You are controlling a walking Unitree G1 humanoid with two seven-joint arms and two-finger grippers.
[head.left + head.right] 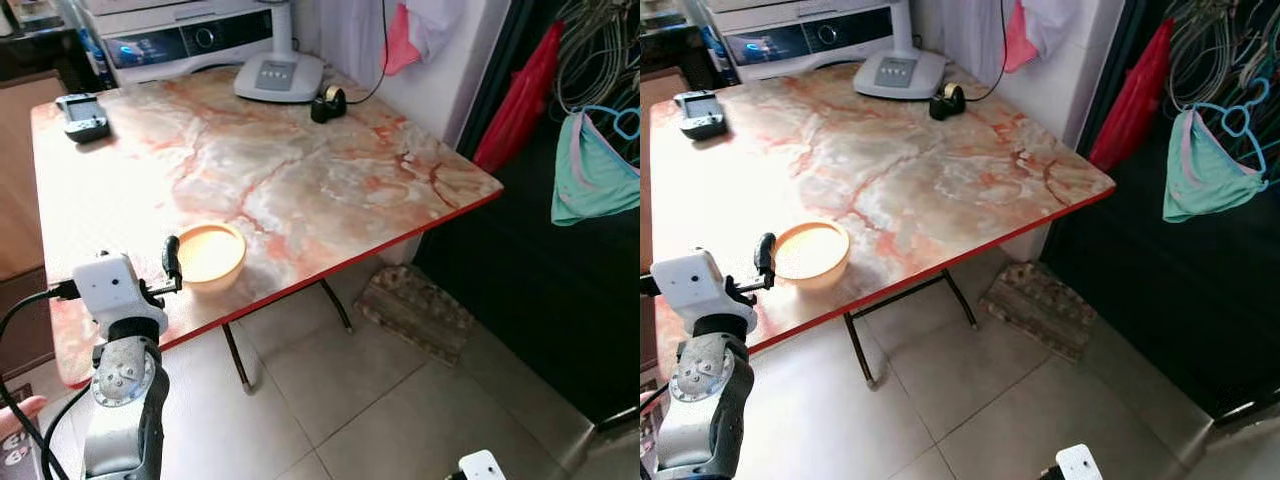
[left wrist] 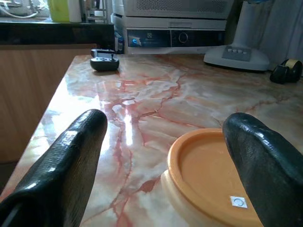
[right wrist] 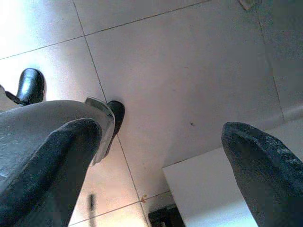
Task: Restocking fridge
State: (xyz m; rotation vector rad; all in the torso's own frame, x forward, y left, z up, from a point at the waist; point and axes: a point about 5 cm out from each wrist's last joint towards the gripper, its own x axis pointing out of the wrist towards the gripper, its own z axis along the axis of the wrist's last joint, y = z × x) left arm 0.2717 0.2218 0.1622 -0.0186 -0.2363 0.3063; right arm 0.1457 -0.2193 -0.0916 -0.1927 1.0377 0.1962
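Observation:
A round orange container (image 1: 209, 254) with a flat lid stands on the marble table (image 1: 300, 160), close to its red front edge. My left gripper (image 1: 171, 268) is open just left of it above table height. In the left wrist view the container (image 2: 208, 175) lies ahead of the left gripper (image 2: 165, 123), nearer to one finger (image 2: 265, 161) than the other, and nothing is held. My right gripper (image 3: 163, 130) hangs open over the tiled floor, holding nothing.
At the table's far side are a white fan base (image 1: 278, 75), a black tape dispenser (image 1: 327, 103) and a black handset (image 1: 82, 115). A washing machine (image 1: 190, 40) stands behind. A mat (image 1: 415, 310) lies on the floor; clothes (image 1: 595, 170) hang at right. A person's hand (image 1: 15, 412) is low left.

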